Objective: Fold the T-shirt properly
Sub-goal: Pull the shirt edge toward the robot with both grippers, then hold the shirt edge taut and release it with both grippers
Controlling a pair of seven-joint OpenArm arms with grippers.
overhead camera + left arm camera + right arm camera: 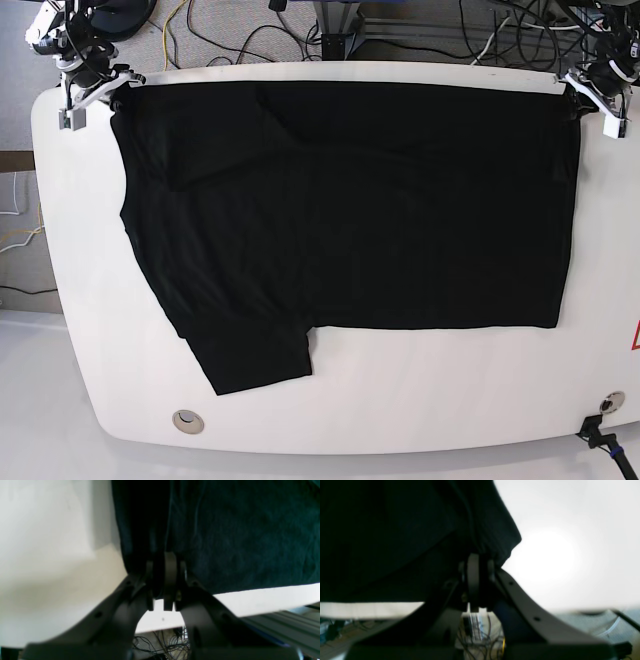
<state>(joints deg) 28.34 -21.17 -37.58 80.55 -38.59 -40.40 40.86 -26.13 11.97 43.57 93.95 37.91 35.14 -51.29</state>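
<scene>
Black T-shirt spread flat on the white table, plain side up, one sleeve nearest the table's front edge. Left gripper and right gripper, each clamped on a shirt corner at the table's far edge.

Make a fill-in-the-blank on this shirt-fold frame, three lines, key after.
1. The T-shirt lies spread on a table whose colour is ____.
2. The left end effector is closed on the shirt's top corner at the base view's ____ side.
3. The right end effector is ____ on the opposite top corner.

Missing words: white; right; closed
</scene>
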